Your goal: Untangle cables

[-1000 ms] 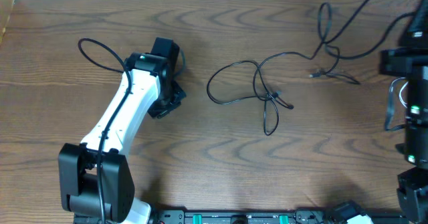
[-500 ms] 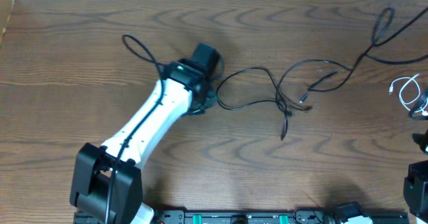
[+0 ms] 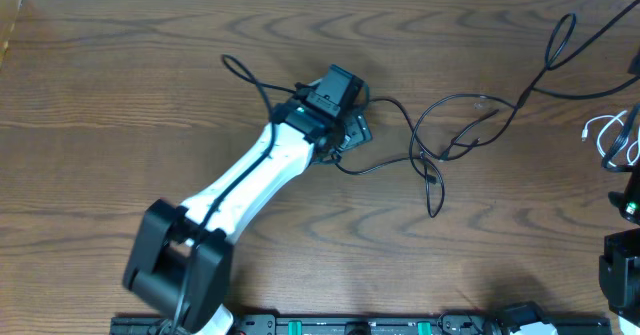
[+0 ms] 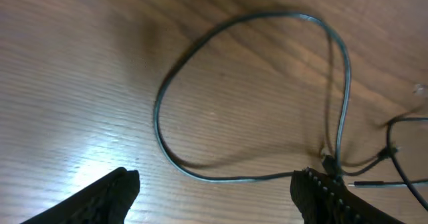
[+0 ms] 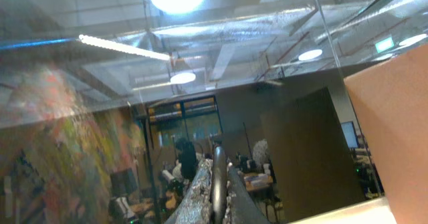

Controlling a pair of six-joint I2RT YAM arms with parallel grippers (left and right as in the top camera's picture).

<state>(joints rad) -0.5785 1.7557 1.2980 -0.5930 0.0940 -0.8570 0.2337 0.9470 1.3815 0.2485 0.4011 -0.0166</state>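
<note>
Over the last second the left fingers have swept right across the desk. They now hover, spread apart, over the left loop of the black cable, seemingly ready to grasp it. The white cable lies apart at the right edge. The right fingers are close together.

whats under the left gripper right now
A loop of the black cable lies on the wooden table under the open left gripper. From overhead, the wrist covers the loop's left part.
</note>
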